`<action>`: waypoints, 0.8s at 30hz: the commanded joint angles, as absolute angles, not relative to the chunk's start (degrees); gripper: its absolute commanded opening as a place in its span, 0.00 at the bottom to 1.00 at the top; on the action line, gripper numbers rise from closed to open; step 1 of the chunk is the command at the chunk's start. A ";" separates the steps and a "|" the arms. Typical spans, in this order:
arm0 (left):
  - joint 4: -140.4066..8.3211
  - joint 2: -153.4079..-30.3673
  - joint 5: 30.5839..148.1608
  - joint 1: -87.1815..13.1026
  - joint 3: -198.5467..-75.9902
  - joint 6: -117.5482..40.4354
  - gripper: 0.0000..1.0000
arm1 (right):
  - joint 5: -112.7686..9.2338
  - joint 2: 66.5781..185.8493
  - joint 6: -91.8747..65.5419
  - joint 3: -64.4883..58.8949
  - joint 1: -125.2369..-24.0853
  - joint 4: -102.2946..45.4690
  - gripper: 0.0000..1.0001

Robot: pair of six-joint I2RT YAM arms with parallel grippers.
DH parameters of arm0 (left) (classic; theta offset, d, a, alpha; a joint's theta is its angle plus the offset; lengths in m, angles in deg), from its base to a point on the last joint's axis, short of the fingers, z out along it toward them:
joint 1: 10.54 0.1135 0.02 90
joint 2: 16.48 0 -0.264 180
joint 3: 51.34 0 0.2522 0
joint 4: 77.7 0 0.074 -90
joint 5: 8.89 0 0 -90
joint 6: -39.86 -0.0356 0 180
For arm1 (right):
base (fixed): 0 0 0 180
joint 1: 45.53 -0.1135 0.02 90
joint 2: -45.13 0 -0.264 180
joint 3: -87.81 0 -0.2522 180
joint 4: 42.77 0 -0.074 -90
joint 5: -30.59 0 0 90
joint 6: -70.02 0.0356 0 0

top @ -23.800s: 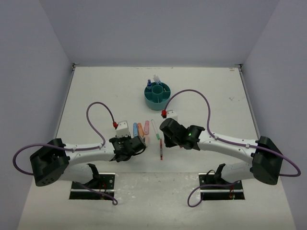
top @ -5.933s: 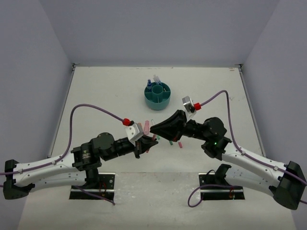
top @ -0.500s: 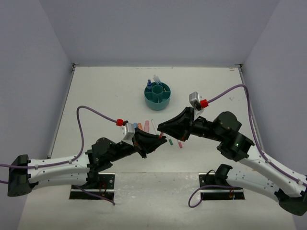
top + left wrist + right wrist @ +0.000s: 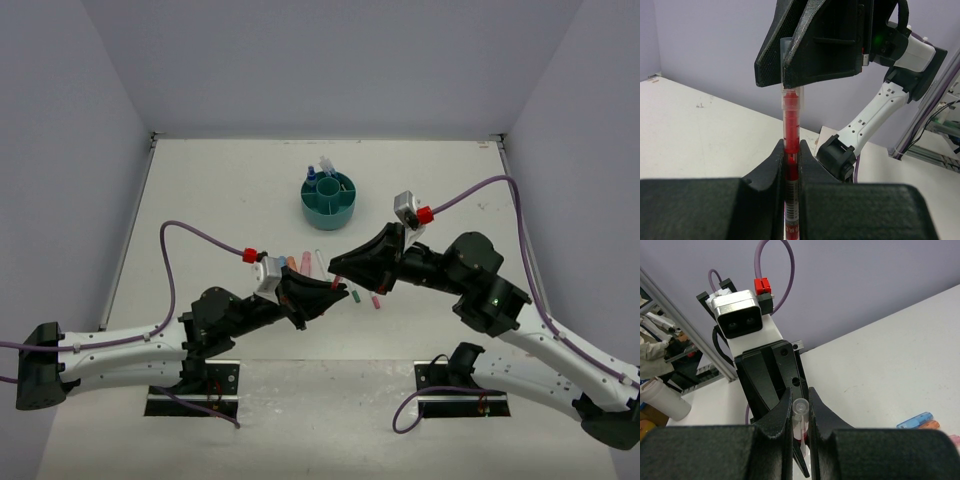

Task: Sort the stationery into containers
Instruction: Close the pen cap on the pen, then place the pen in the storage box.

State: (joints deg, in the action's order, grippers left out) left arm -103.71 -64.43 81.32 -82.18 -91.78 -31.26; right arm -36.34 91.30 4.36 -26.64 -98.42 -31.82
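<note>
A red pen (image 4: 791, 125) hangs in the air over the middle of the table, held at both ends. My left gripper (image 4: 791, 150) is shut on its red barrel. My right gripper (image 4: 800, 396) is shut on its clear end (image 4: 800, 406). In the top view the two grippers meet tip to tip, left (image 4: 322, 291) and right (image 4: 338, 268). The teal organiser (image 4: 329, 205) stands behind them with several items in its rear compartment. Blue (image 4: 284, 263), orange (image 4: 292, 263) and pink (image 4: 305, 262) markers and a white pen (image 4: 321, 263) lie on the table under the grippers.
A green-ended pen and a pink-ended pen (image 4: 376, 300) lie on the table just right of the left gripper. Purple cables loop over both arms. The white table is walled on three sides.
Nothing has visibly moved in the last half second. Compared with about six seconds ago, both arms have shifted and now grip the same red pen between them.
</note>
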 commanded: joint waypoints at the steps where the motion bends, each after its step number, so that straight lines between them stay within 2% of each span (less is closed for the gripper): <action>1: -107.04 -63.38 82.30 -82.43 -93.01 -32.61 0.00 | -36.54 92.74 3.19 -25.40 -98.27 -33.79 0.00; 9: -110.86 -61.41 82.54 -82.41 -96.32 -36.21 0.00 | -33.39 95.47 6.61 -37.38 -98.27 -42.39 0.00; 15: -106.42 -61.01 84.46 -81.19 -103.53 -39.23 0.00 | -31.58 99.00 8.33 -43.60 -98.27 -46.69 0.00; 19: -106.05 -61.04 86.55 -78.40 -102.37 -38.36 0.00 | -34.52 97.79 8.15 -43.28 -98.36 -45.63 0.00; 22: -105.01 -61.68 82.75 -78.37 -98.90 -37.92 0.00 | -39.56 96.63 7.64 -39.63 -98.18 -41.78 0.00; 24: -105.38 -61.83 80.92 -78.30 -95.86 -36.92 0.04 | -43.52 96.18 6.61 -36.44 -97.81 -38.74 0.00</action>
